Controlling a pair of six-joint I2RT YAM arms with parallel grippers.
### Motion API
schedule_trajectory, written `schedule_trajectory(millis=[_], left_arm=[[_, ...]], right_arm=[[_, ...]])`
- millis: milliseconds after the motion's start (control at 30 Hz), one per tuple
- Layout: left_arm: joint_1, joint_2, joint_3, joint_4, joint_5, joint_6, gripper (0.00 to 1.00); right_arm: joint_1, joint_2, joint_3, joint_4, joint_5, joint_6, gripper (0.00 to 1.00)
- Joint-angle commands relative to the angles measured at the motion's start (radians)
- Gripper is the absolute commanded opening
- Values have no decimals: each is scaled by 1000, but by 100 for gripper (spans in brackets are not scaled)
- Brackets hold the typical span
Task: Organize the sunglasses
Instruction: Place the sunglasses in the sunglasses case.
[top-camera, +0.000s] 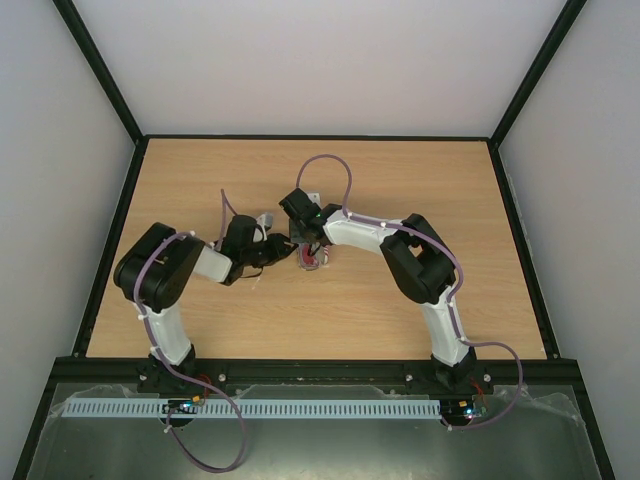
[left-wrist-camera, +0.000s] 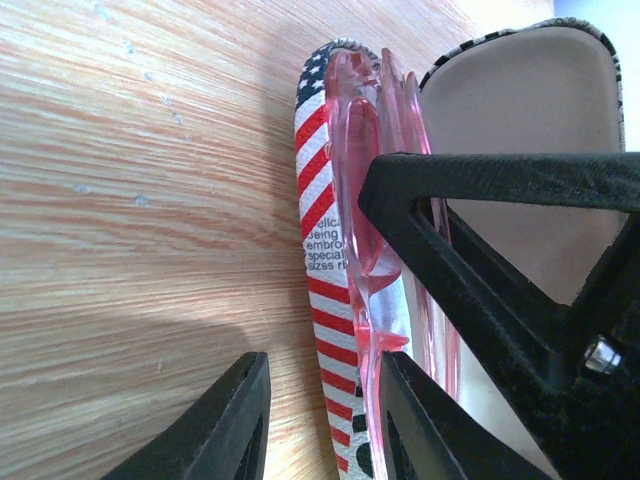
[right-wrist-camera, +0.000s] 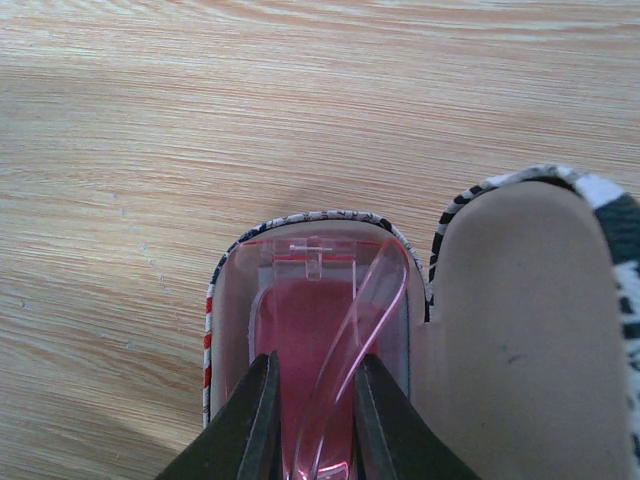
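Right wrist: end effector (right-wrist-camera: 315, 368) before sunglasses (right-wrist-camera: 300, 320), apparently inside case (right-wrist-camera: 226, 300)

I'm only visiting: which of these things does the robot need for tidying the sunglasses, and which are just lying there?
Part of the job:
the sunglasses
the open flag-printed case they lie in
the right gripper pinching them
the left gripper at the case's wall

Just lying about:
a pale blue thing beyond the case, barely in view

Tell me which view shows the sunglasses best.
Right wrist: it looks straight into the open case, showing the sunglasses lying inside. Left wrist shows them edge-on; top external only a red speck.
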Motion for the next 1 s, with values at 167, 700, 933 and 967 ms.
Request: schedule_trajectory(millis=[167,700,933,967], left_arm=[[11,98,-14,-20,16,23,30],[21,137,5,-56,10,48,18],[21,141,8,-63,9,49,16],[21,141,8,-63,9,49,16]], right_arm=[[6,-5,-29,-73,29,-17,6],[7,-17,-21,-83,34,-28,12],[6,-31,-5,-101,43,-32,20],[7,-34,-3,-105,43,-32,21]])
